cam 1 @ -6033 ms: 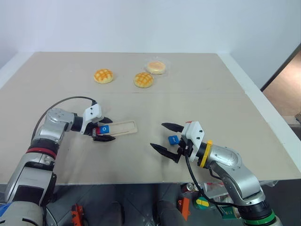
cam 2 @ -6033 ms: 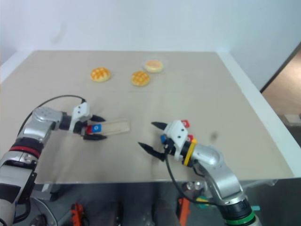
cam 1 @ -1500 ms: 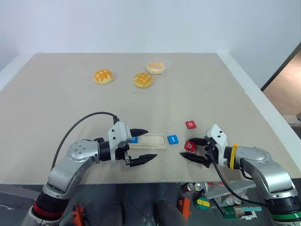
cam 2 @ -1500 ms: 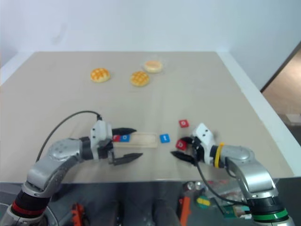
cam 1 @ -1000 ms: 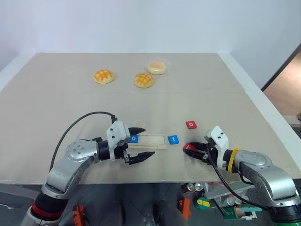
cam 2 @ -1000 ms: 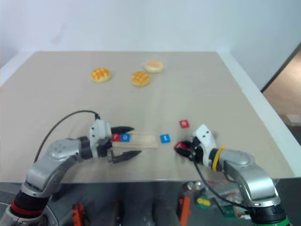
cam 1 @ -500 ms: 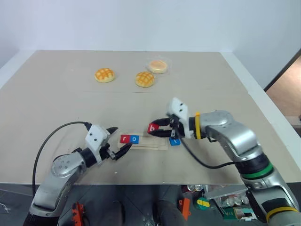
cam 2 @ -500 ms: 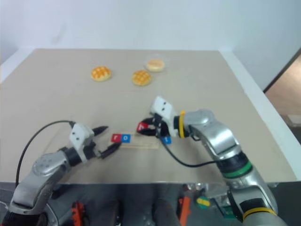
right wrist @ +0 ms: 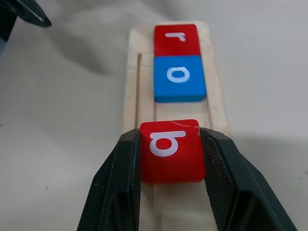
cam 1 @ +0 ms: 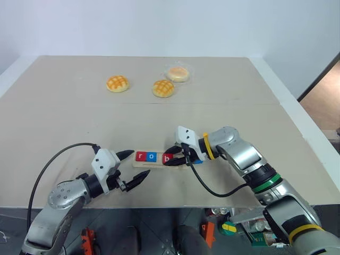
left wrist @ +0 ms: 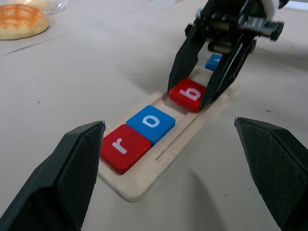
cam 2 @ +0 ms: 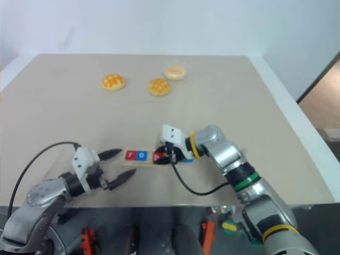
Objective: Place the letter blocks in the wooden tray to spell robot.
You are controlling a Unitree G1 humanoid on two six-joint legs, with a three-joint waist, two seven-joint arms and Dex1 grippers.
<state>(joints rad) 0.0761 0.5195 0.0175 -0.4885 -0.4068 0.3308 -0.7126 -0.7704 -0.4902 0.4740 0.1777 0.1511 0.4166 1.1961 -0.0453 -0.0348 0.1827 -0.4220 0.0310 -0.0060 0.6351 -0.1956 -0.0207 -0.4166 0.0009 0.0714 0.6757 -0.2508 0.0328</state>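
1. Right gripper (right wrist: 169, 159): jaws clamped on the red b block (right wrist: 171, 151), one finger against each side. The block sits over the wooden tray (right wrist: 132, 82), in its slot, just beside the blue o block (right wrist: 179, 78). Whether the b block rests on the slot floor cannot be told.
2. Red r block (right wrist: 176, 39) lies at the tray's left end, touching the blue o block; both lie flat in the slot.
3. Left gripper (cam 1: 131, 169): jaws wide apart, holding nothing, just off the tray's left end above the desk (cam 1: 64, 122).
4. Head views: the right gripper's fingers hide part of the b block and the tray's right part. A scrap of blue shows behind the fingers (left wrist: 214, 61) in the left wrist view, likely another block; its letter cannot be read.
5. Left wrist view gives the full r, o, b row, which the head views show too small to read well.
6. Three buns (cam 1: 118, 83) lie at the far side of the desk, well apart from the tray; one (cam 1: 178, 74) seems to be in clear wrap.
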